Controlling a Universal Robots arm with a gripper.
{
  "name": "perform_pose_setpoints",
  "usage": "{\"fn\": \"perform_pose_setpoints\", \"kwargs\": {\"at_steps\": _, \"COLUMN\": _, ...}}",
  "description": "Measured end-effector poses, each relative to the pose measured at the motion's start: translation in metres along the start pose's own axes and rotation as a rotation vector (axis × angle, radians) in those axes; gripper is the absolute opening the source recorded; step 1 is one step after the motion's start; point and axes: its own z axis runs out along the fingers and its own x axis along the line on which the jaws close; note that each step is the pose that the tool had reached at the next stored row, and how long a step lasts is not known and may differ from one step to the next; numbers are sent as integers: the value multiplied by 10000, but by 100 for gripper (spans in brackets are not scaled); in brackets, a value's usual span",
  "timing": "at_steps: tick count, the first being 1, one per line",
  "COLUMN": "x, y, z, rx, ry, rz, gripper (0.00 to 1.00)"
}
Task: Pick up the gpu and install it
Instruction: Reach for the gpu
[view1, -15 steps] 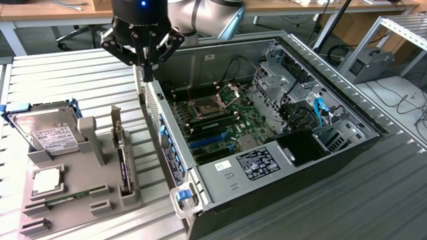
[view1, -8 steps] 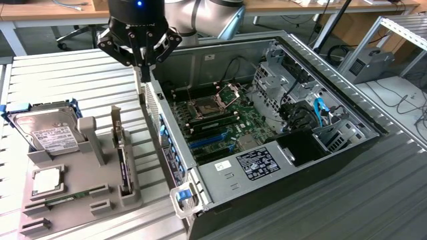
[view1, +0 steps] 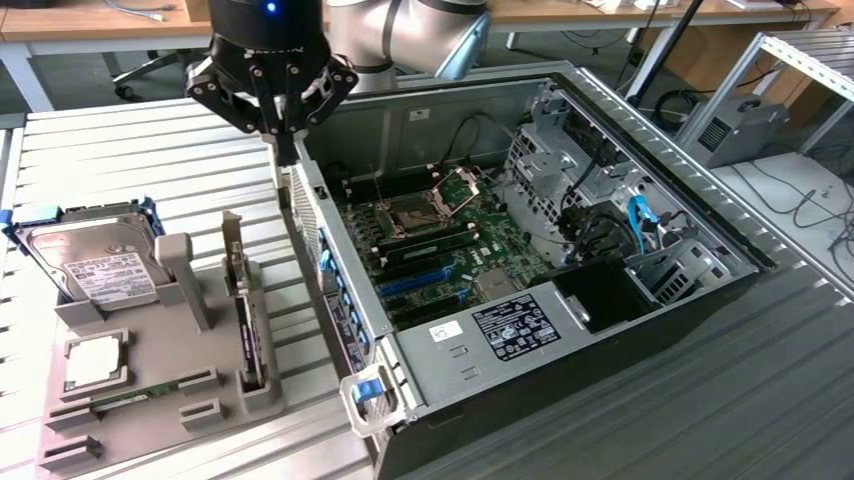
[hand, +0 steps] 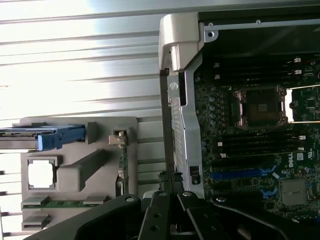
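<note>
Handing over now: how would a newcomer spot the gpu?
Find the grey holder on the exterior view's left of the computer case. The gpu stands on edge in its slot nearest the case: thin, dark, pale end bracket, unlike the boxy silver hard drive.

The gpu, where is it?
In the exterior view the gpu stands on edge in the grey holder, between the hard drive and the computer case.

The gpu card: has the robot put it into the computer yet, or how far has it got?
Nothing looks done yet: the gpu stands in its slot on the grey tray. The pincer is shut, holding nothing, above the edge of the computer case beside the tray. Both picking up and fitting remain; the motherboard's blue slots are bare.
</note>
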Motion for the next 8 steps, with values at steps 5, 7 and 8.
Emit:
{"fn": "perform_pose_setpoints", "kwargs": {"at_steps": 5, "x": 26, "y": -2, "z": 0, "rx": -1, "ry": -1, "rz": 0, "gripper": 11}}
{"fn": "perform_pose_setpoints", "kwargs": {"at_steps": 7, "x": 36, "y": -3, "z": -1, "rx": -1, "ry": -1, "rz": 0, "gripper": 11}}
{"fn": "perform_pose_setpoints", "kwargs": {"at_steps": 8, "x": 40, "y": -3, "z": -1, "rx": -1, "ry": -1, "rz": 0, "gripper": 11}}
